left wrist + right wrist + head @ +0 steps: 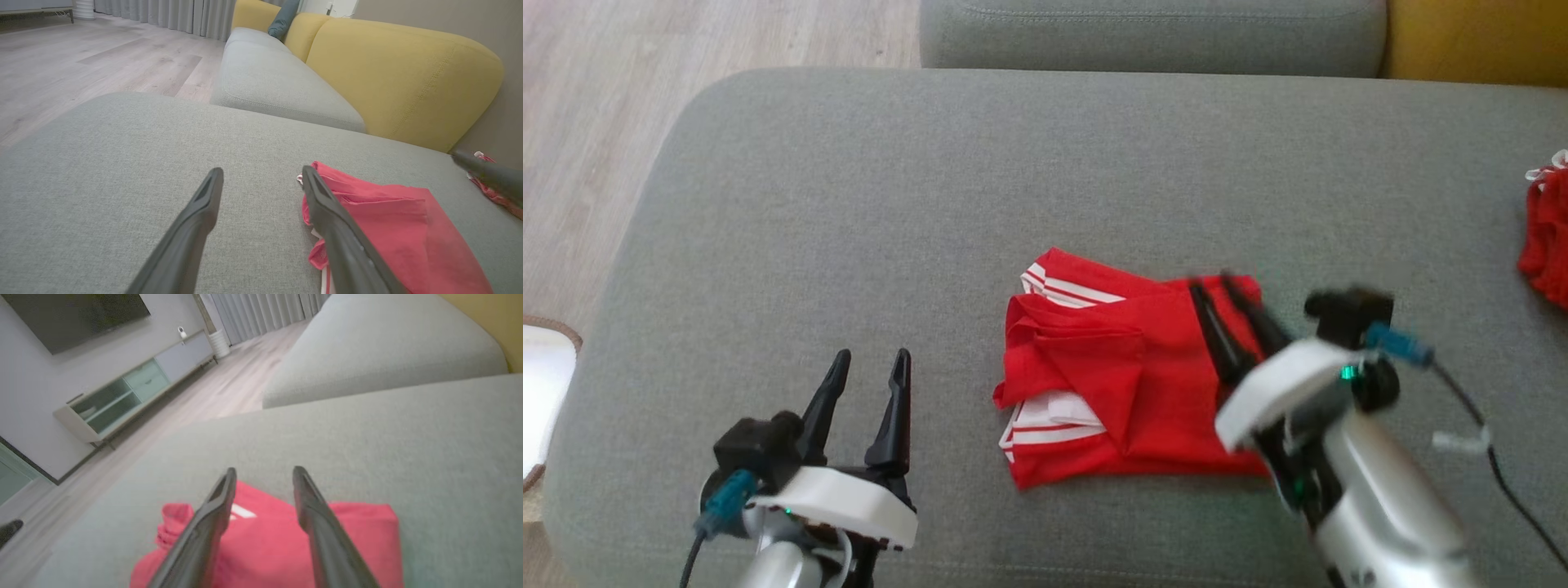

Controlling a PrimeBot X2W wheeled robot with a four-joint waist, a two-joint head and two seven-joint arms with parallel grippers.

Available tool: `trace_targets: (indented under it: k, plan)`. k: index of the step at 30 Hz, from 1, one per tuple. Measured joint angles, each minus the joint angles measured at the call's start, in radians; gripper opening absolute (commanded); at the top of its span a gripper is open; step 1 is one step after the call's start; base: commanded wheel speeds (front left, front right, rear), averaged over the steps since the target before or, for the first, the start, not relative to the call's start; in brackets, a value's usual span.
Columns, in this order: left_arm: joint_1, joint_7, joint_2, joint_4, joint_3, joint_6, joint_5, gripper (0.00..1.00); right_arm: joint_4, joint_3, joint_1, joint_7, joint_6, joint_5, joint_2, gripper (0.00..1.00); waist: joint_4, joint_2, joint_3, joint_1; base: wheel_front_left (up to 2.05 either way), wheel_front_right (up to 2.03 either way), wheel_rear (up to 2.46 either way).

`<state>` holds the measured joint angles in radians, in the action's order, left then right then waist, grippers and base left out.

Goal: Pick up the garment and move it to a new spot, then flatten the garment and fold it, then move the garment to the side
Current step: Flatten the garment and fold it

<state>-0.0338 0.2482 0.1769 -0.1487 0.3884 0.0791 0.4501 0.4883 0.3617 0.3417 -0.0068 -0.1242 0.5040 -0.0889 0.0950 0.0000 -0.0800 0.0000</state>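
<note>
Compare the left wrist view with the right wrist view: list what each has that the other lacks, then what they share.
Left wrist, not right wrist: a teal cushion and a second red cloth. Right wrist, not left wrist: a dark wall screen. Both: the folded red garment lying on the grey seat, with curtains and wood floor beyond.

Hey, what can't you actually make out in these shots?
- The right gripper: blurred in head view; contact with the red garment unclear.
- The second red cloth: cut off by head view's right edge.
- The white object: cut off by head view's left edge, unidentifiable.
</note>
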Motion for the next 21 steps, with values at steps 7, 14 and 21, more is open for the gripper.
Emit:
trace_targets:
  k: [7, 14, 21]
  plan:
    - [0.0, 0.0, 0.004, 0.009, 0.002, 0.002, 0.0, 1.0, 0.012, 0.048, -0.103, 0.04, 0.0, -0.032, -0.006, 0.0, 0.014, 0.0, -0.017, 0.0, 0.0, 0.0, 0.0]
    - [-0.004, 0.0, 0.005, 0.013, 0.004, 0.009, 0.0, 1.0, 0.082, 0.122, -0.059, 0.024, 0.0, -0.039, 0.014, 0.0, 0.044, 0.0, -0.031, 0.0, 0.0, 0.0, 0.0]
    - [-0.013, 0.0, 0.007, 0.015, 0.004, 0.009, 0.0, 1.0, 0.093, 0.32, 0.021, 0.005, 0.0, 0.014, 0.016, 0.0, 0.069, 0.0, -0.039, 0.0, 0.0, 0.0, 0.0]
